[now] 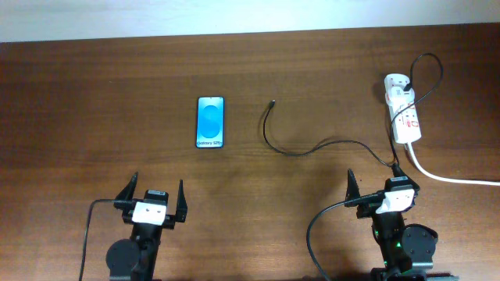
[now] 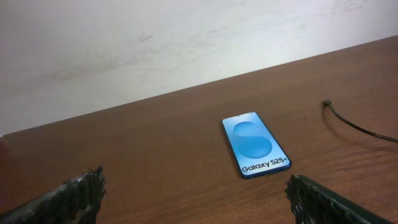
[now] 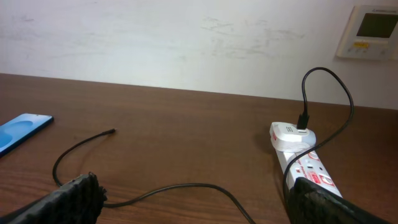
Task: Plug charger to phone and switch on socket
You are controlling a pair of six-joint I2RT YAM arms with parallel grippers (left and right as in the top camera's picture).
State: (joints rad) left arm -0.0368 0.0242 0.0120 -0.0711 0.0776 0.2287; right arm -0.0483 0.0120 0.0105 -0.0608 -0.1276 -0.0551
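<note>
The phone [image 1: 210, 122] lies flat on the brown table with its blue screen up; it also shows in the left wrist view [image 2: 255, 144] and at the left edge of the right wrist view [image 3: 20, 132]. The charger cable [image 1: 293, 150] curves from its plug tip [image 1: 272, 102] to a white adapter on the socket [image 1: 405, 109], seen too in the right wrist view [image 3: 186, 185] [image 3: 303, 158]. My left gripper [image 1: 152, 201] is open and empty, in front of the phone. My right gripper [image 1: 383, 187] is open and empty, over the cable near the socket.
The socket's thick white cord [image 1: 449, 178] runs off the right edge of the table. A white wall panel [image 3: 370, 32] hangs on the back wall. The robots' own black cables [image 1: 316, 234] trail at the front edge.
</note>
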